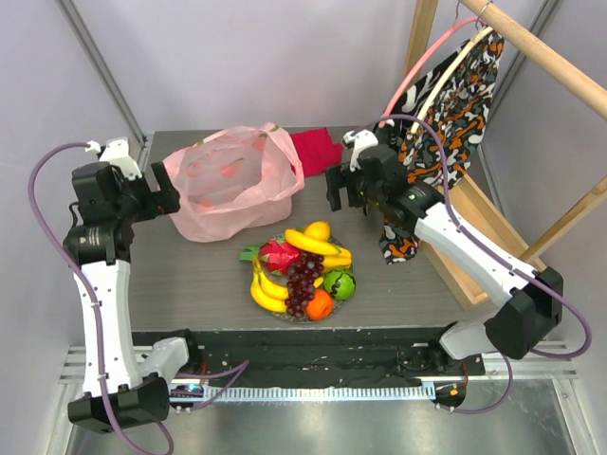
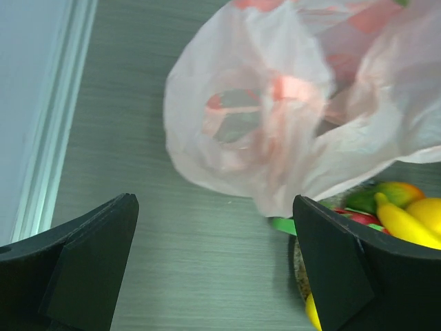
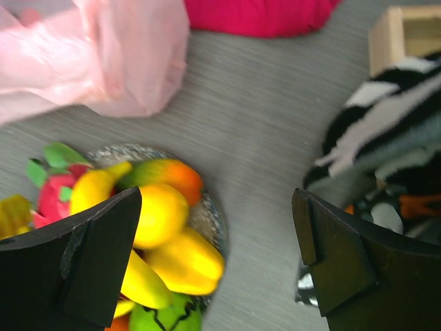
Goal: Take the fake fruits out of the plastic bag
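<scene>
The fake fruits (image 1: 302, 268) lie heaped on a round glittery plate (image 1: 343, 294) at the table's middle: bananas, dark grapes, a dragon fruit, a green striped watermelon, an orange. The pale pink plastic bag (image 1: 232, 185) sits crumpled behind them to the left. Reddish patches show through it, and I cannot tell what they are. My left gripper (image 1: 169, 201) hangs open and empty at the bag's left edge; in its wrist view the bag (image 2: 303, 117) lies beyond the fingers (image 2: 83, 269). My right gripper (image 1: 340, 187) is open and empty, above the table right of the fruits (image 3: 162, 217).
A folded red cloth (image 1: 316, 149) lies to the right of the bag. A black patterned cloth (image 1: 455, 104) hangs from a wooden frame (image 1: 560, 62) on the right and reaches down to the table (image 3: 386, 152). A wooden frame corner (image 3: 406, 34) stands near it.
</scene>
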You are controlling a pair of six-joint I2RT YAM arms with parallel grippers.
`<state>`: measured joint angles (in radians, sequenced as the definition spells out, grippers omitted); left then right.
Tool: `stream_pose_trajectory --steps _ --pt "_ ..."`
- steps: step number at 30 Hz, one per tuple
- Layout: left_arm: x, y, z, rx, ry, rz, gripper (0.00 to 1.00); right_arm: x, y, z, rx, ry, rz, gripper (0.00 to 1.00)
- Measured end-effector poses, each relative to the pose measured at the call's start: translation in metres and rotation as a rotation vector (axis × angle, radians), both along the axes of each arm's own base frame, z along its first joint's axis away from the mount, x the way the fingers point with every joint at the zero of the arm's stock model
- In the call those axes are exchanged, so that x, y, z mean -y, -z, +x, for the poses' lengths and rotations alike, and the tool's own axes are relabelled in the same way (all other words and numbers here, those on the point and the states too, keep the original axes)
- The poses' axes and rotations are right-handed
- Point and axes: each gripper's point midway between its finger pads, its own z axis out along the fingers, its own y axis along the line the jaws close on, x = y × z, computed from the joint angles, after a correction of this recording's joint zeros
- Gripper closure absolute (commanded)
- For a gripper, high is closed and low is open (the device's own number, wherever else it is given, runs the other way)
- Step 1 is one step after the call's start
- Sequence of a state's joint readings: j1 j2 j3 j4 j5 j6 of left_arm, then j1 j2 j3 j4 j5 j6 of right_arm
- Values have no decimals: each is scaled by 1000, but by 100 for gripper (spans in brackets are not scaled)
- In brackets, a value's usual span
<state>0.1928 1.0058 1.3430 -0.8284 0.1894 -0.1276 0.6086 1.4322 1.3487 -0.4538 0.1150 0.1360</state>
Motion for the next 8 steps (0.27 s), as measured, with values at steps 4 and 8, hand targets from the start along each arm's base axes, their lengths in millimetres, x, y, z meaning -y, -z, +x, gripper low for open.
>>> stream_pose_trajectory --steps 4,8 --pt "-20 21 -10 -62 -90 15 0 24 16 -16 -24 46 -70 0" --pt "-29 29 -14 -95 -128 17 0 38 4 -25 1 67 -86 0"
